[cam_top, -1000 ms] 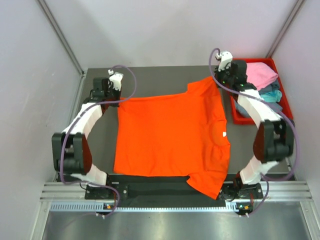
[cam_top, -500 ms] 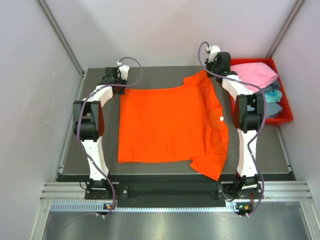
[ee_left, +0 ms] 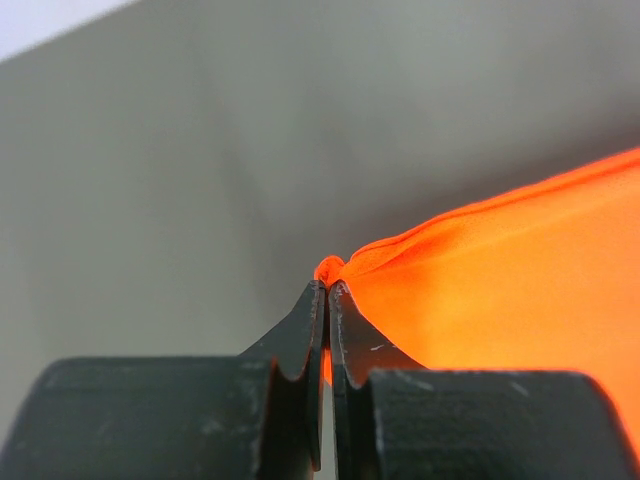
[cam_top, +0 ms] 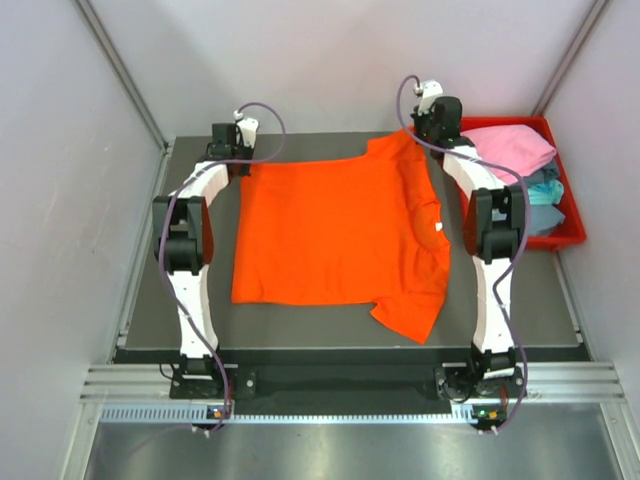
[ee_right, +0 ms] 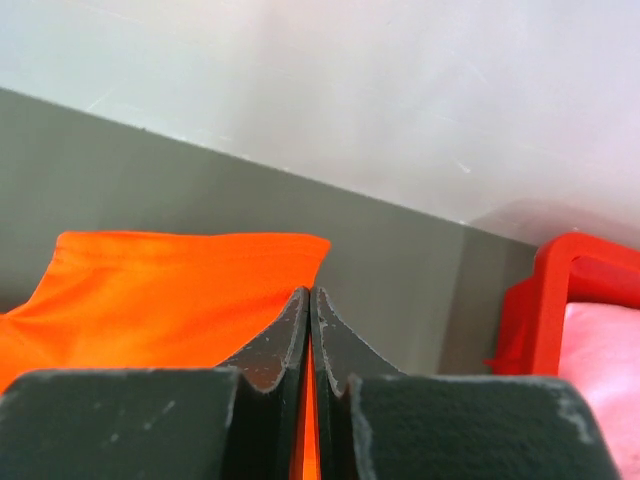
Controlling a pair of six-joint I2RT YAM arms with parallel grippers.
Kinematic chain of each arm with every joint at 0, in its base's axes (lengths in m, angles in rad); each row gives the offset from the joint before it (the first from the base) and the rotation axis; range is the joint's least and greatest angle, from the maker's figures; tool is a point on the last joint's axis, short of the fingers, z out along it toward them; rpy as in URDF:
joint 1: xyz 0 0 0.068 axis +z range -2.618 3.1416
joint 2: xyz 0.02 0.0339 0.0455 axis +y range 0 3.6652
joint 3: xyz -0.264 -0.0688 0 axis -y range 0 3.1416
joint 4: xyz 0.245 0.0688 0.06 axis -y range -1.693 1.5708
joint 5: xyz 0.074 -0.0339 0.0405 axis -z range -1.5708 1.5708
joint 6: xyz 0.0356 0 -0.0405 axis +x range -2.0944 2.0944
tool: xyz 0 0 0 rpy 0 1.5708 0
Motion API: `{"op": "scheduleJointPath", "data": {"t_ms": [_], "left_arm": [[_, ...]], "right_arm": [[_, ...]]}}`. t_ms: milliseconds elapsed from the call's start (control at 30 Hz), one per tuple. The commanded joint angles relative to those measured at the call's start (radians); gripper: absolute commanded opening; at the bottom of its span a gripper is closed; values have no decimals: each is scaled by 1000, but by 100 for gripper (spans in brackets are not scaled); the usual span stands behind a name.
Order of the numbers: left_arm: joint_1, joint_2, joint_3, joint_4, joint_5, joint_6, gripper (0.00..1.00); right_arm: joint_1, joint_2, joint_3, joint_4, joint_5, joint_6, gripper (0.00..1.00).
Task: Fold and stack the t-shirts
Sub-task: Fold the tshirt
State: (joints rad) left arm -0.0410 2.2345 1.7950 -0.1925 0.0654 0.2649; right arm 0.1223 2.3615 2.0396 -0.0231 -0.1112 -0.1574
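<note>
As the left and right jaws are closed on far corners of the orange t-shirt [cam_top: 330, 230] by the far edge of the worktop [cam_top: 290, 325], equal tension should be applied and the cloth laid flat.

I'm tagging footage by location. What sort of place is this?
Likely a robotics lab cell, not a home: a dark table walled by plain white panels, left arm and right arm bolted to a metal rail, a red bin of t-shirts.

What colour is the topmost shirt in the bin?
The topmost shirt is pink, clearest in the top external view.
</note>
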Motion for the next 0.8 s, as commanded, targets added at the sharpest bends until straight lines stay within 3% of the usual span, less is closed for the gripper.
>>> {"op": "scheduleJointPath", "data": {"t_ms": [0, 367, 767], "left_arm": [[6, -146, -51, -15, 37, 20, 0], [6, -427, -319, -44, 109, 4, 0], [6, -591, -493, -128, 177, -21, 0]], "right_arm": [[4, -144, -53, -6, -34, -19, 0], [5, -471, -442, -49, -79, -5, 0], [20, -728, -674, -152, -108, 7, 0]]}}
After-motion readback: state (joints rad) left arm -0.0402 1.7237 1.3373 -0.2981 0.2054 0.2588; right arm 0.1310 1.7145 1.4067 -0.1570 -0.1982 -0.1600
